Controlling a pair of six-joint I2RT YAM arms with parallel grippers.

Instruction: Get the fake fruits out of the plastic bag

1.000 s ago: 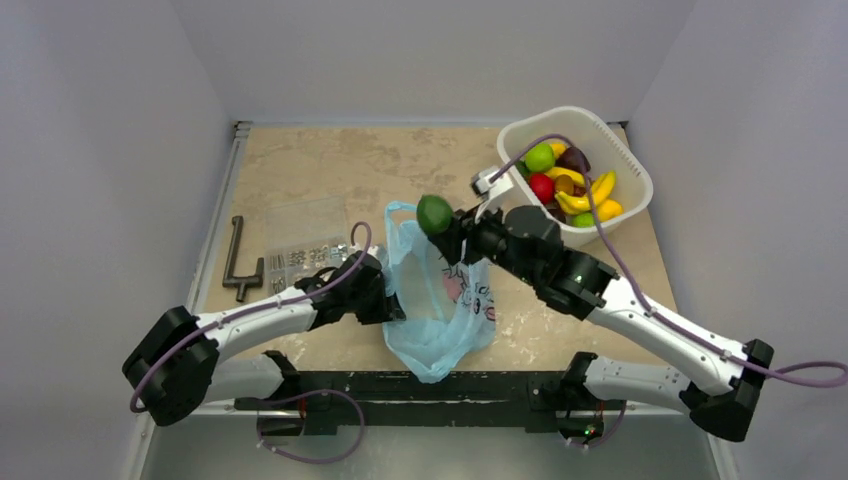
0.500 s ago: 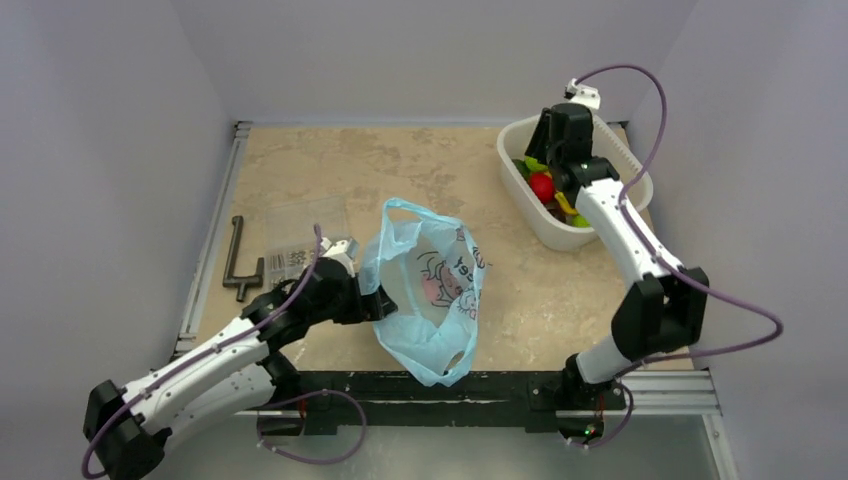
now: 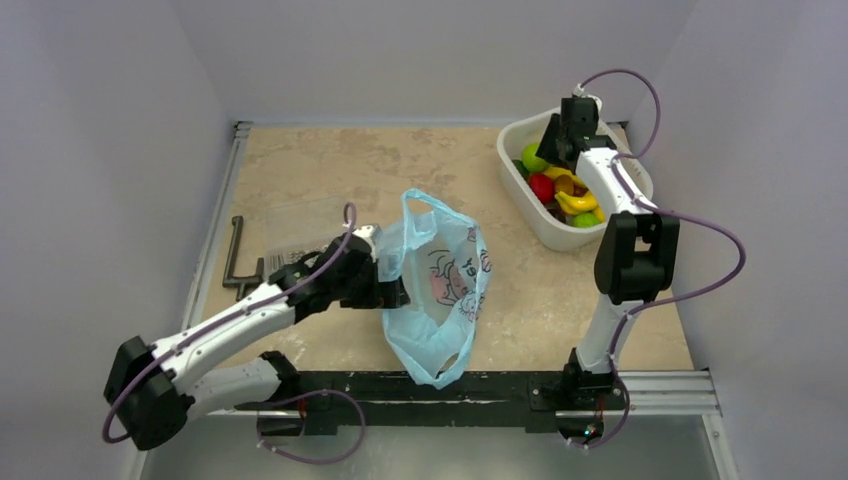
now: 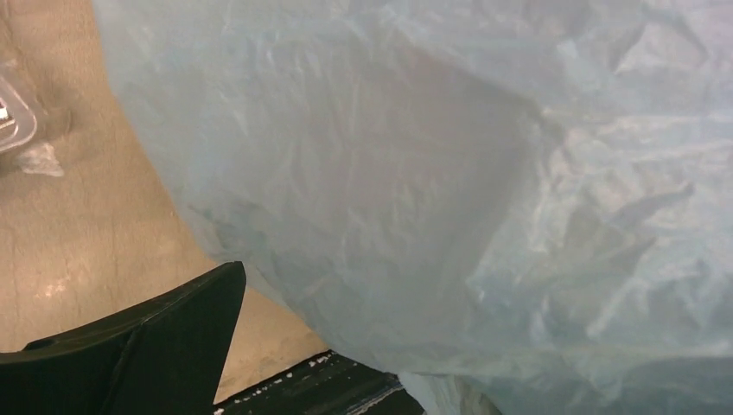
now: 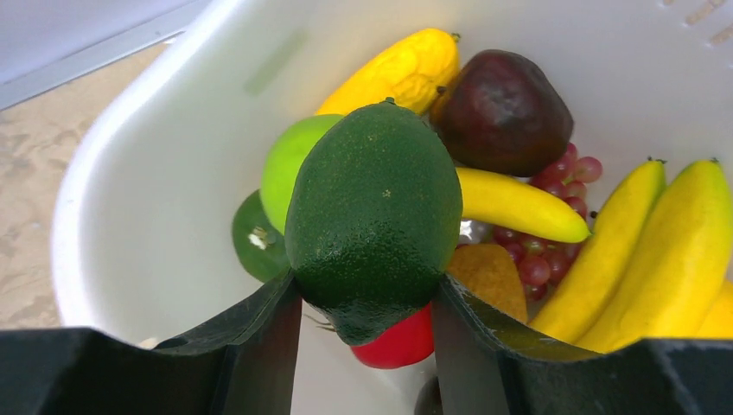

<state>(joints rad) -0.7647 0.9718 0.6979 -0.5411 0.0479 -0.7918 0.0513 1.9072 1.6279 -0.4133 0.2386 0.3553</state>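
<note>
Across the middle of the beige tabletop (image 3: 330,170) lies the plastic bag (image 3: 440,290), thin, crinkled and pale blue with a pink cartoon print, its loop handle (image 3: 418,205) standing up and its body slack; whether any fruit remains inside cannot be told. At the far right corner sits the white basket (image 3: 530,215), holding the fake fruits (image 3: 562,190) already out, among them bananas (image 5: 666,251), a light green apple (image 5: 290,169) and grapes (image 5: 553,251). Over that pile the right tool (image 5: 363,298) clamps a dark green fruit (image 5: 373,216), glossy, finely pebbled and oval. Releasing it well likely means lowering close to the heap and parting the jaws cleanly, so it settles rather than bouncing over the rim. Against the bag's left edge sits the left tool (image 3: 392,292); its wrist view shows only one finger (image 4: 147,346) beside the film, but it is wide open
</note>
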